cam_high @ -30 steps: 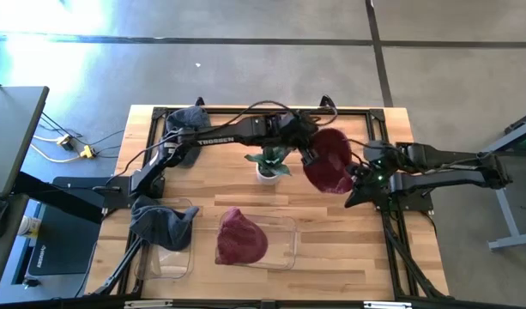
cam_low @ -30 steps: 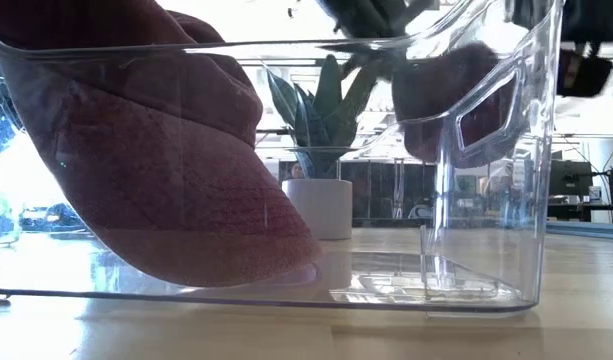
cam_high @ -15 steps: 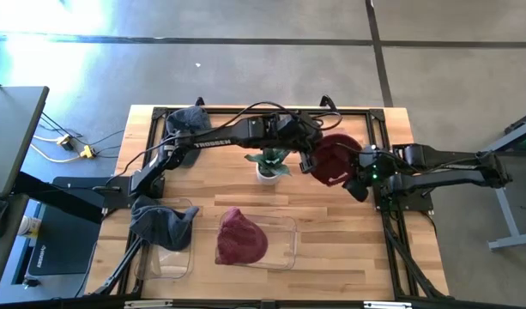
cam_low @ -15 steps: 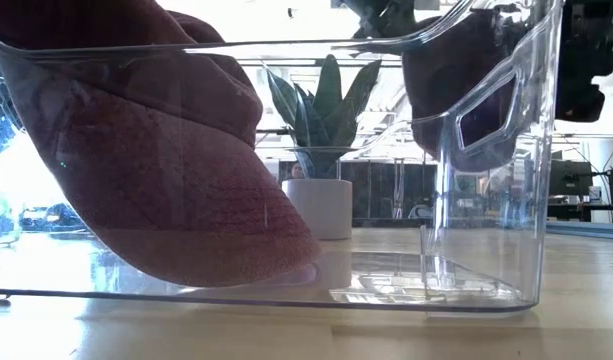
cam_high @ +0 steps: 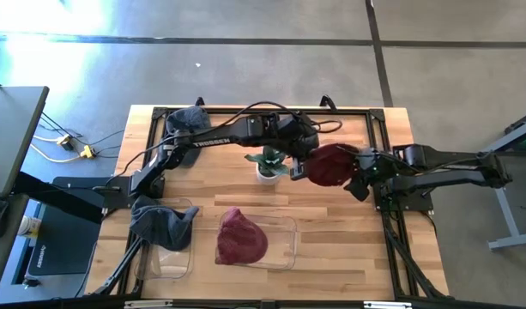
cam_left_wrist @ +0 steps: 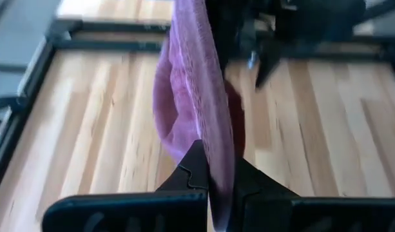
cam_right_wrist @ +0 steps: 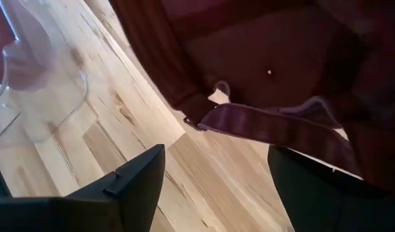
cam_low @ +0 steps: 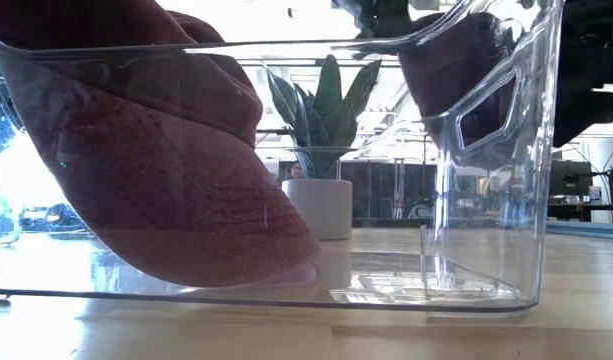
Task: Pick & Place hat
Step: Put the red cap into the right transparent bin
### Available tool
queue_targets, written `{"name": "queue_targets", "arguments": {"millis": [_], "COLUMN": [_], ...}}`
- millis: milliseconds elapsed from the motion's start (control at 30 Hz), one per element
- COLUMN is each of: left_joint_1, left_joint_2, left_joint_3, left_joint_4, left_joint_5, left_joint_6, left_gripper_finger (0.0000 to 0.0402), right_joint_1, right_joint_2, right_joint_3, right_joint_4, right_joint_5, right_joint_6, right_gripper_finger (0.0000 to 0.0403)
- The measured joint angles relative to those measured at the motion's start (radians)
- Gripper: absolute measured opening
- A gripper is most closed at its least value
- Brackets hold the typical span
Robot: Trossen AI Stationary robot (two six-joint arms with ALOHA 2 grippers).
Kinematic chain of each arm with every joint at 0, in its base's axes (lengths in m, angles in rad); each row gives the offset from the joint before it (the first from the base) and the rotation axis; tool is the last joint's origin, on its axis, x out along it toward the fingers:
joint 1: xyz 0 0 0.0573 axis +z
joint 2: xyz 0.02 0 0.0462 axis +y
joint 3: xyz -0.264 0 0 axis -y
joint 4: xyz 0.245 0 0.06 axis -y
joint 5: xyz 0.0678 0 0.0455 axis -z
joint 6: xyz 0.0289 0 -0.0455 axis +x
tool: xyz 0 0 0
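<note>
Holding the maroon hat aloft beside the potted plant, your left end effector stays clenched on one fold while the right end effector gapes released, so that thin pinch could slip and drop it short of the clear bin

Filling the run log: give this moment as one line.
left claw: shut on hat, aloft | right claw: open beside hat | second hat: in bin
</note>
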Motion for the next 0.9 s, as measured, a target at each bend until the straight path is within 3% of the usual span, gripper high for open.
{"name": "queue_targets", "arguments": {"millis": [233, 400, 567, 767, 900], "left_joint_1": [0.004, 0.004, 0.028, 0.034, 0.047], "left_joint_2": [-0.001, -0.003, -0.047, -0.060, -0.083], "left_joint_3": [0.000, -0.002, 0.000, -0.001, -0.002], "left_joint_4": [-0.110, -0.023, 0.054, 0.053, 0.036], "left_joint_5": [0.009, 0.054, 0.085, -0.061, 0.042], "left_joint_6": [0.082, 0.108, 0.104, 0.080, 0.091], "left_gripper_finger": [0.0000, 0.0000, 0.0000, 0.0000, 0.0000], "right_joint_1": [-0.001, -0.002, -0.002, -0.002, -0.002], "right_joint_2": [-0.055, -0.110, -0.144, -0.168, -0.178], "right_joint_3": [0.053, 0.067, 0.069, 0.095, 0.152], "right_joint_4": [0.002, 0.047, 0.074, 0.077, 0.068], "right_joint_5": [0.026, 0.036, 0.046, 0.057, 0.062], "right_joint_6": [-0.129, -0.278, -0.309, -0.283, -0.299], "right_gripper_finger": [0.0258, 0.0257, 0.0257, 0.0256, 0.0255]}}
